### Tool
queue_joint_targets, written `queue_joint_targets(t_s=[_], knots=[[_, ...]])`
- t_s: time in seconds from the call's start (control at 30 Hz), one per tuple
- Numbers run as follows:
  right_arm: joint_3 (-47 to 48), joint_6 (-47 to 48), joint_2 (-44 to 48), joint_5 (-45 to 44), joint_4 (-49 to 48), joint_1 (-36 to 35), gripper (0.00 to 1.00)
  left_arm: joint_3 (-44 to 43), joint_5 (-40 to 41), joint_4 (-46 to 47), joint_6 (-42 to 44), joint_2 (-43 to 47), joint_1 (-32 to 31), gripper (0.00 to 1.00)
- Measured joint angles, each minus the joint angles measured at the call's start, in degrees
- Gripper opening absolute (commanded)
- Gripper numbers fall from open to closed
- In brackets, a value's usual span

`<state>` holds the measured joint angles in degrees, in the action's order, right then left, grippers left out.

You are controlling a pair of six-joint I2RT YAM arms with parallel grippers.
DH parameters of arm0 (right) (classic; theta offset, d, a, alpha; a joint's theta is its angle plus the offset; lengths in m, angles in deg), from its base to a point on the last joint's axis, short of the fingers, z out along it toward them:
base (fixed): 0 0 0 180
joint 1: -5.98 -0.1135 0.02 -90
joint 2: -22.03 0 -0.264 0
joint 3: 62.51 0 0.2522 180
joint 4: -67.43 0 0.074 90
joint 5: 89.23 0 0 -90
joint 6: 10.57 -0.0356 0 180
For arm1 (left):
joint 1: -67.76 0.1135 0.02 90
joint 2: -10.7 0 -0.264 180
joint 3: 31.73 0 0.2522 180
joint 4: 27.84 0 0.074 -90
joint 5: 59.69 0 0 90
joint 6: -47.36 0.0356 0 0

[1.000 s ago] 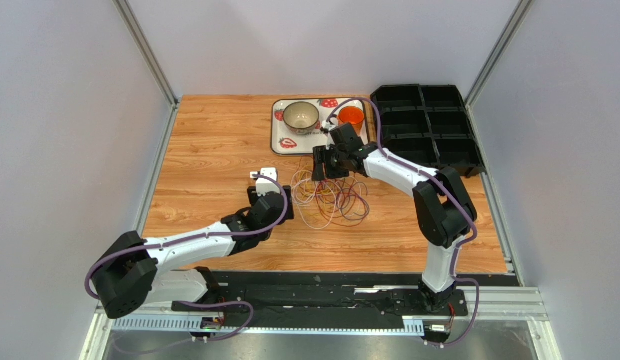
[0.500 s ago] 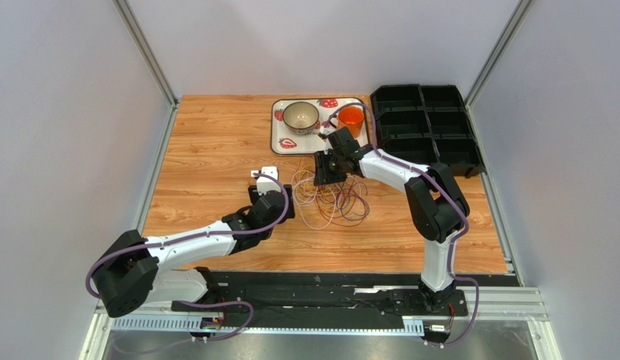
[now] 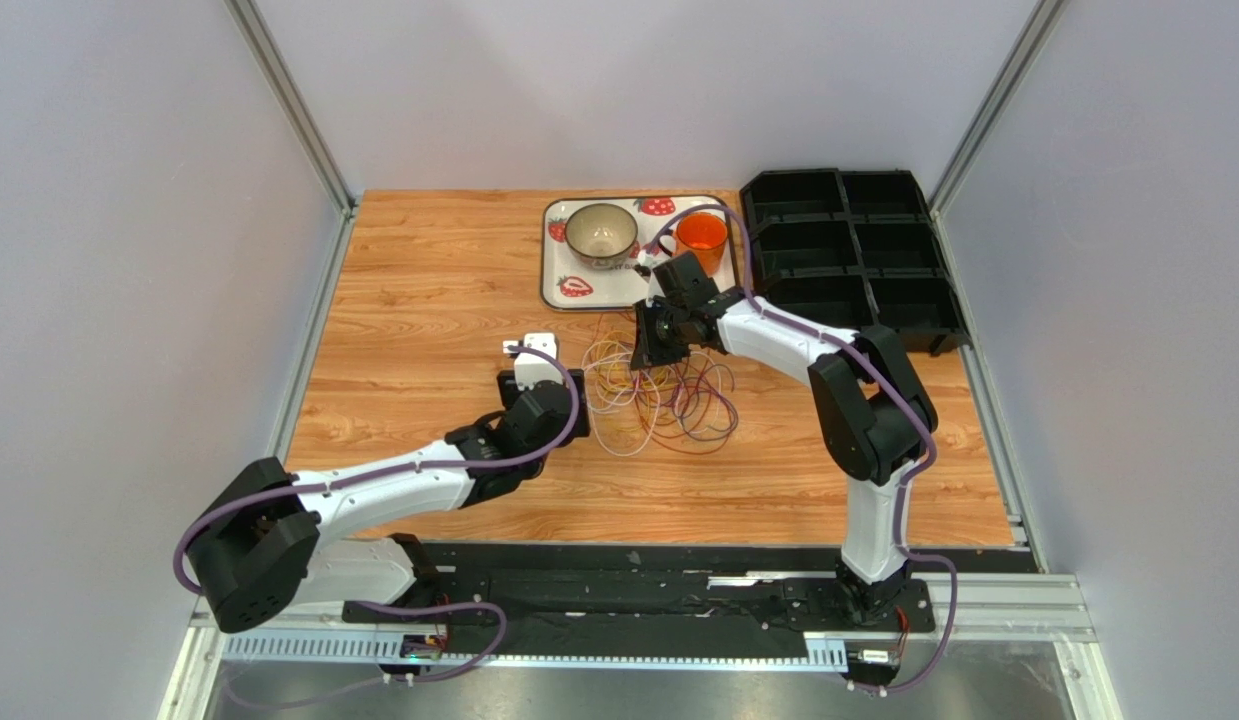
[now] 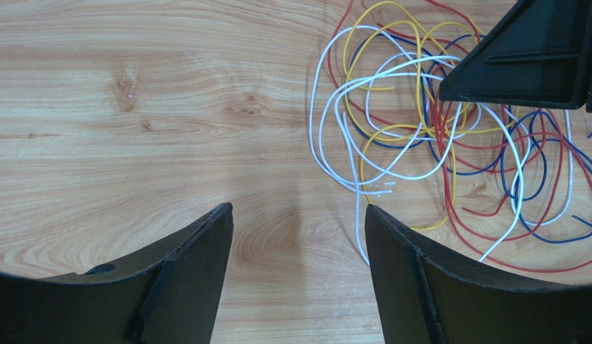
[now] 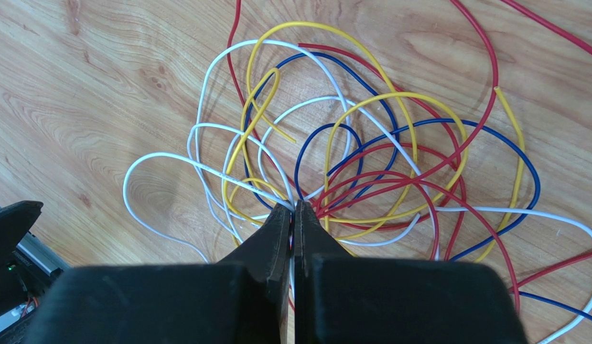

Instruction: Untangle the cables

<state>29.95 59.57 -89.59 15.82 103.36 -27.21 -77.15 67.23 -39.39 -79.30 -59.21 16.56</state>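
Wooden surface point(image 3: 415, 300) carries the tangle of thin wires point(image 3: 663, 393) just on the near side of the strawberry tray point(image 3: 555, 255). Your right pincer point(image 5: 293, 215) is pressed together at its middle, seemingly nipping a white wire point(image 5: 205, 170), while your left pincer point(image 4: 298, 215) hangs spread, farther from the tray. Expect light, limp, springy strands that snag, so take one near a free end.

The right gripper point(image 5: 292, 209) has drawn its fingers together and now pinches the cables point(image 5: 363, 158). The right arm point(image 3: 866, 398) has swung its elbow slightly leftward, nudging the gripper a touch toward the near side.
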Motion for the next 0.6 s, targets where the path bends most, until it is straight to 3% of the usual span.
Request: queue_joint_targets(t_s=[0.33, 0.6], knots=[[5.77, -0.81, 3.48, -1.92, 7.34, -0.63, 0.0, -1.09, 0.0, -0.37, 0.09, -1.14, 0.0, 0.75], [16.02, 0.33, 19.45, -4.33, 12.76, -2.47, 0.0, -1.09, 0.0, -0.72, 0.09, -1.14, 0.0, 0.75]])
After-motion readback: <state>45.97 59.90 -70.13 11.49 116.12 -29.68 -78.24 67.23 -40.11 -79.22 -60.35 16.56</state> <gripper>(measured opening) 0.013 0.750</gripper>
